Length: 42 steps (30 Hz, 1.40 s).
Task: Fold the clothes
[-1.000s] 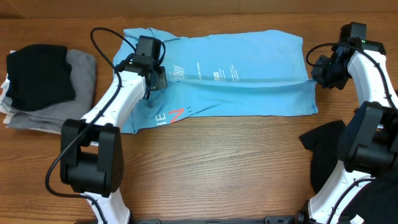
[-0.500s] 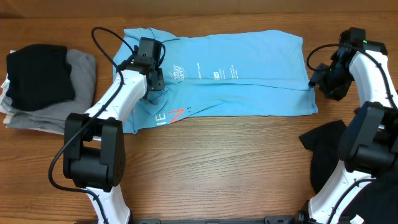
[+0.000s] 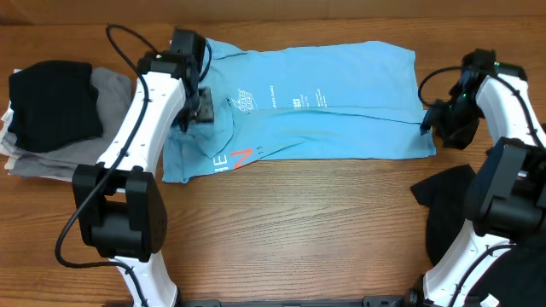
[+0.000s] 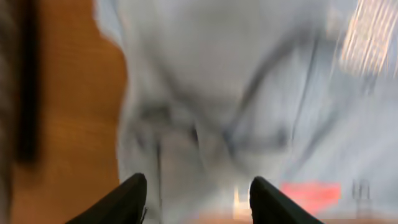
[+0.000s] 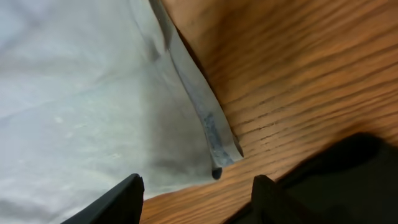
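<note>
Sky-blue T-shirt (image 3: 324, 111) lies spread on the wooden counter (image 3: 299, 222) between my two tools. My left tool (image 3: 198, 109) hangs over its left end, fingers apart and empty, though that wrist view is blurred. My right tool (image 3: 431, 126) stands at the shirt's right edge, fingers parted, gripping nothing. The hem corner (image 5: 217, 149) lies just ahead of it, with a black garment (image 5: 336, 174) beside it.

The T-shirt (image 3: 341, 102) is sky-blue, with small white print and big white and pink-red lettering (image 3: 235, 159). At the left, the black garment (image 3: 51, 107) lies on a grey garment (image 3: 115, 98). The tabletop (image 3: 299, 230) is brown wood with darker grain lines.
</note>
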Motion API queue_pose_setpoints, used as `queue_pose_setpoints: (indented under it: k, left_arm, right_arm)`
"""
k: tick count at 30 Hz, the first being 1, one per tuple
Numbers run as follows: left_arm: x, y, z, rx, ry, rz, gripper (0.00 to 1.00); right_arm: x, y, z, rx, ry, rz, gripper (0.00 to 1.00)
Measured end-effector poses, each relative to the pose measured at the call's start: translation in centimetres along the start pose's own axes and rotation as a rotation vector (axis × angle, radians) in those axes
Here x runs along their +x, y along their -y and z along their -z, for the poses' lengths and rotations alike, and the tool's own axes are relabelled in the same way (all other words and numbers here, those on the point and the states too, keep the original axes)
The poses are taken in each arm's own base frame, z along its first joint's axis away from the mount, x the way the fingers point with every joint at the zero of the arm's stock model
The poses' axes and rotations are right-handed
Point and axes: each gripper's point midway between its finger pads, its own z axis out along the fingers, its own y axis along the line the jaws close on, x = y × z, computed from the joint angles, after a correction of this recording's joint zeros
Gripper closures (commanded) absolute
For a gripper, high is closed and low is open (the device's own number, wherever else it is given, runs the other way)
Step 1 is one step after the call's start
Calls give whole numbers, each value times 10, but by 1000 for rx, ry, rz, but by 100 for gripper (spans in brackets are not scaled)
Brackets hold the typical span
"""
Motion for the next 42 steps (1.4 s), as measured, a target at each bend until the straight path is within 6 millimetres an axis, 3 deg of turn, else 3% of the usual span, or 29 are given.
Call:
queue_pose_setpoints:
  k: [5, 7, 11, 14, 19, 26, 32, 37, 42]
  left_arm:
    - [44, -2, -11, 5, -172, 16, 47]
    - [65, -5, -22, -9, -242, 26, 47]
    - [89, -9, -44, -27, -304, 43, 47]
    - [99, -12, -57, -43, -311, 49, 46]
    - [103, -16, -76, -69, -283, 64, 46]
    - [107, -31, -85, -150, -264, 80, 46]
    - [113, -40, -86, -186, -279, 90, 46]
    - [130, -64, -84, -229, -355, 130, 50]
    - [145, -87, -84, -257, -426, 183, 55]
  right_arm:
    - [11, 2, -29, -9, -22, 3, 41]
    - [17, 0, -41, -31, -35, 6, 48]
    - [17, -2, -46, -52, -12, 9, 81]
    - [18, -1, -47, -62, -15, 7, 96]
    - [20, -2, -46, -72, -21, 9, 96]
    - [28, 8, -46, -54, -61, -32, 96]
    - [43, 42, -44, 12, -136, -134, 96]
    - [50, 64, -43, 42, -171, -195, 96]
    - [57, 74, -42, 87, -193, -203, 96]
